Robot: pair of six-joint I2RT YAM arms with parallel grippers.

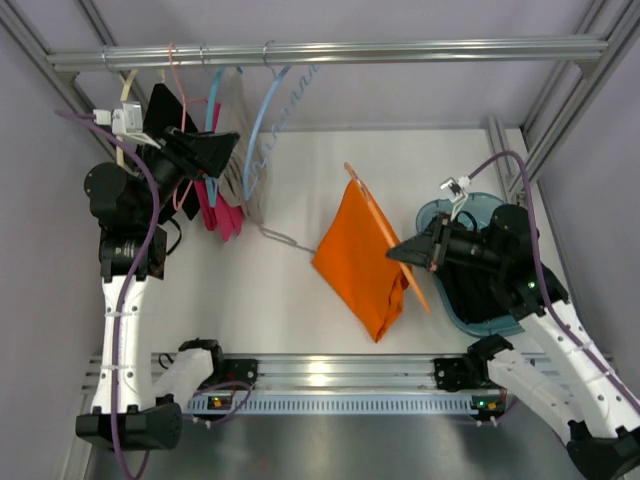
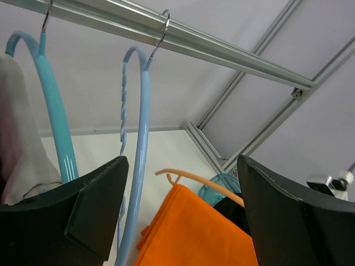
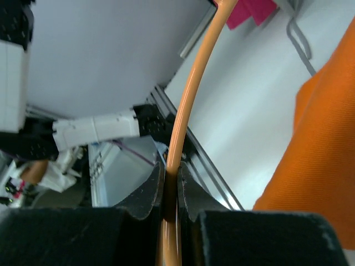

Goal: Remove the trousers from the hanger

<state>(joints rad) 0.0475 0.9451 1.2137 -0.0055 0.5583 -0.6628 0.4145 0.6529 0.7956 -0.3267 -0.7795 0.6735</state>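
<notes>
Over the white tabletop point(image 1: 290, 300), the right claw point(image 3: 171, 185) clamps the orange hanger point(image 3: 191, 83) bearing the orange trousers point(image 1: 360, 260); the left claw point(image 1: 215, 150) stands apart beside the pale blue hanger point(image 2: 141, 138).

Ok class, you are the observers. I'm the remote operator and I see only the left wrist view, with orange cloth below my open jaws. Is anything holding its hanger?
Observer: Yes. The right gripper is shut on the orange hanger, with the bar pinched between its jaws.
Operator: How far am I from the cloth?
Observer: In the top view, the left gripper is up by the rail, apart from the orange trousers. The light blue hanger is between them.
Operator: Is anything else close to me?
Observer: A pink garment hangs close beside the left gripper, at the left edge of your view.
</notes>
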